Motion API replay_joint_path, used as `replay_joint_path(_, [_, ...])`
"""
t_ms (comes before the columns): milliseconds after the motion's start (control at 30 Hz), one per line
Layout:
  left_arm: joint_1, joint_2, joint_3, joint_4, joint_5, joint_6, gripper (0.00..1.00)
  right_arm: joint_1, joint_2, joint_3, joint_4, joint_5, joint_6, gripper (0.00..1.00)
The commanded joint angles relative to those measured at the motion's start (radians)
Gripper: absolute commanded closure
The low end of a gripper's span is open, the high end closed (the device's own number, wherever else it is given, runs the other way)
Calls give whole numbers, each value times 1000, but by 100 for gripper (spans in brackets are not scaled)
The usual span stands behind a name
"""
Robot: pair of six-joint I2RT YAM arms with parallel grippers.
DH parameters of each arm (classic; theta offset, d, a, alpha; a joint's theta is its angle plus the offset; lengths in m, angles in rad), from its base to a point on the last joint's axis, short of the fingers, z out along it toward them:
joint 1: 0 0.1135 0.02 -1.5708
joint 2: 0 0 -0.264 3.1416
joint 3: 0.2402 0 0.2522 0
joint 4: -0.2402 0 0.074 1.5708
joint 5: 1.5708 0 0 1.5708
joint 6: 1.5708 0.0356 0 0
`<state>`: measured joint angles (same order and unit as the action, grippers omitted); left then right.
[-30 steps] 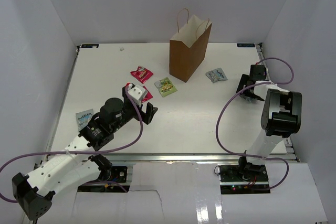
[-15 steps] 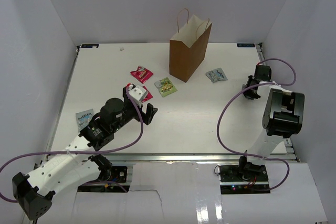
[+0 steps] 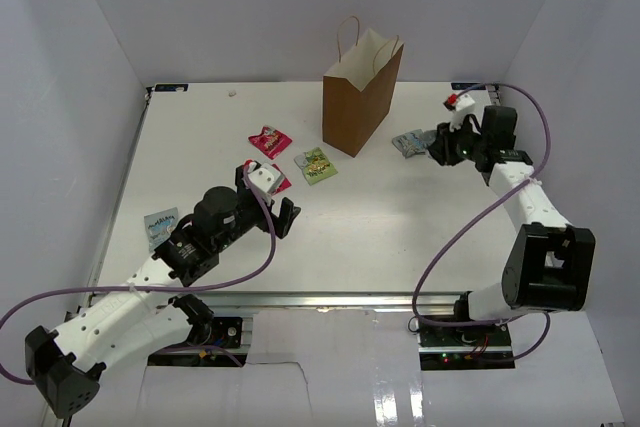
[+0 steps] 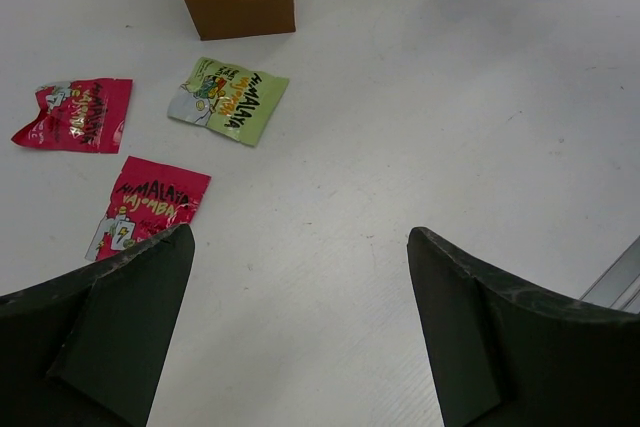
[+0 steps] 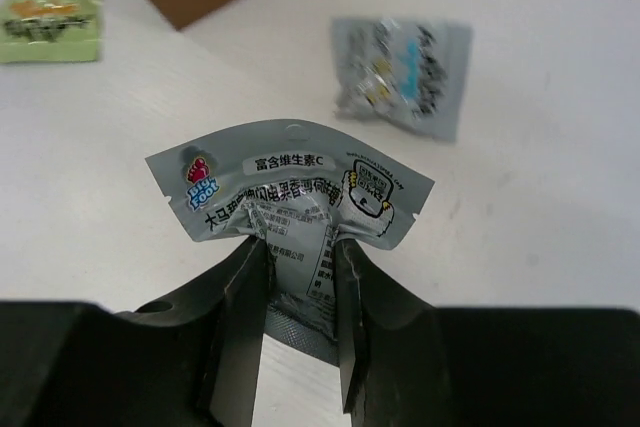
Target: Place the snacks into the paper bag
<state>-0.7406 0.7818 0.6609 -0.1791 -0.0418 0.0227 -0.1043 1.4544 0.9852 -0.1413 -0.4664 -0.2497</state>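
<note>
Here we see the right claw (image 5: 300,257) closed tight on a silver packet (image 5: 290,187), pinched at its lower edge, at the upper right of the overhead view, right of the paper bag (image 3: 360,97). A second silver packet (image 5: 405,77) lies on the table (image 5: 560,197) beyond. The left claw (image 4: 300,237) gapes wide and empty. A green packet (image 4: 228,99), a red packet (image 4: 75,115) and a second red packet (image 4: 150,205) lie at the upper left of its view.
</note>
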Motion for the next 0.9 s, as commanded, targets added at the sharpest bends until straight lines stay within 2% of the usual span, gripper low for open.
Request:
replay_joint_path(0, [4, 0, -7, 10, -7, 11, 2, 153, -54, 171, -47, -123, -209, 92])
replay_joint_path(133, [4, 0, -9, 12, -13, 16, 2, 233, -32, 376, -44, -68, -168, 90])
replay_joint_path(267, [6, 0, -10, 13, -18, 22, 2, 284, 30, 552, 49, -32, -56, 90])
replay_joint_path(400, [7, 7, -14, 17, -27, 28, 2, 403, 184, 783, 45, 37, -11, 90])
replay_joint_path(500, [9, 17, -14, 17, -33, 34, 2, 477, 295, 967, 57, 170, 0, 90])
replay_joint_path(567, [15, 22, -17, 16, -39, 36, 2, 505, 371, 1067, 72, 311, 0, 89])
replay_joint_path(600, [18, 25, -15, 20, -38, 37, 2, 523, 395, 1093, 83, 416, 3, 89])
replay_joint_path(700, [33, 36, -15, 21, -30, 37, 2, 534, 471, 1145, 129, 581, -16, 87])
replay_joint_path(800, [47, 45, -12, 23, -17, 34, 2, 532, 517, 1136, 201, 662, -45, 84])
replay_joint_path(867, [52, 56, -12, 23, -9, 36, 2, 532, 537, 1124, 223, 658, -65, 78])
